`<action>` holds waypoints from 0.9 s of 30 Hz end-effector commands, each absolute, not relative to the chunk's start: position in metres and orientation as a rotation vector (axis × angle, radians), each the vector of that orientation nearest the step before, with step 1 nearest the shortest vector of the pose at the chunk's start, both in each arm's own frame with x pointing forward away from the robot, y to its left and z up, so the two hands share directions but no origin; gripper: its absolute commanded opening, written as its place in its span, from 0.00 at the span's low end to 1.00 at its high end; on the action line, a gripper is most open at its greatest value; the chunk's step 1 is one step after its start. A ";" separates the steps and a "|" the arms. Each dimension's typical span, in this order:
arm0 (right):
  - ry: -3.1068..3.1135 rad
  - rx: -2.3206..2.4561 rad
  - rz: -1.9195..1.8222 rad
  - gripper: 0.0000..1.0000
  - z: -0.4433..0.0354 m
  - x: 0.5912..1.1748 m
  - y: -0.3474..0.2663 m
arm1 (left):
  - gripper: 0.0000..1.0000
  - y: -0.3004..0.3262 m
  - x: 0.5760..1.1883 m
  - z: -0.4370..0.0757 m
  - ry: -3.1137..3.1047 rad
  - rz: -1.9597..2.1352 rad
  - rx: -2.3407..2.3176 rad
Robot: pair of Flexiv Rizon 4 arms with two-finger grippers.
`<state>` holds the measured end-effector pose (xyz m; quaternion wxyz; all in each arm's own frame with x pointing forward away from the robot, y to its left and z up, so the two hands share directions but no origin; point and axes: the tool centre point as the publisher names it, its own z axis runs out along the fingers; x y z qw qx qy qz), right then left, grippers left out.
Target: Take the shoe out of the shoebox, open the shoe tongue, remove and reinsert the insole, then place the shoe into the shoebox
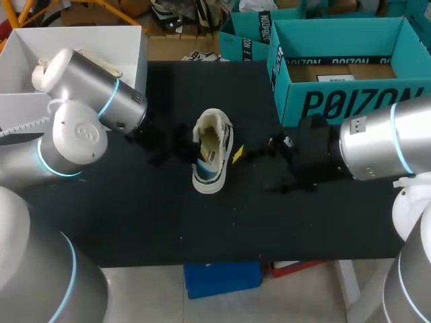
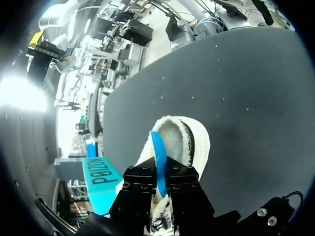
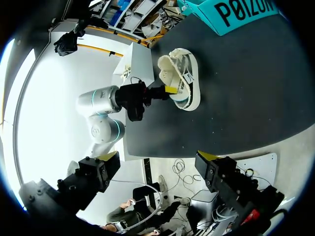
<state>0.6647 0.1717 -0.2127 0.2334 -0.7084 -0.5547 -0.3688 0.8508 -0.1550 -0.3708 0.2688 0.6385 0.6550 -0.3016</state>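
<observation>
A white shoe (image 1: 214,149) with fleecy lining stands in the middle of the black table (image 1: 135,215), its opening upward. My left gripper (image 1: 196,153) comes in from the left and sits at that opening. In the left wrist view its black fingers (image 2: 141,183) are shut on the blue insole (image 2: 157,157), which stands on edge out of the shoe (image 2: 189,140). My right gripper (image 3: 157,157) hangs open well away from the shoe (image 3: 183,83), with nothing between its fingers; in the head view it (image 1: 268,165) is right of the shoe. The teal shoebox (image 1: 350,74) stands open at the back right.
A white open box (image 1: 81,40) stands at the back left behind my left arm. A second teal box (image 1: 246,33) is behind the shoebox. The table's front edge runs well below the shoe, with bare black surface on either side.
</observation>
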 end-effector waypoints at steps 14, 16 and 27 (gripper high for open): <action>-1.524 -1.946 -1.011 1.00 -0.212 0.665 0.172 | 0.43 -0.142 0.834 -0.347 1.720 -0.842 1.815; -1.524 -1.946 -1.011 1.00 -0.212 0.665 0.172 | 0.46 -0.135 0.836 -0.336 1.706 -0.815 1.815; -1.524 -1.946 -1.011 1.00 -0.212 0.665 0.172 | 0.00 -0.135 0.838 -0.332 1.706 -0.692 1.902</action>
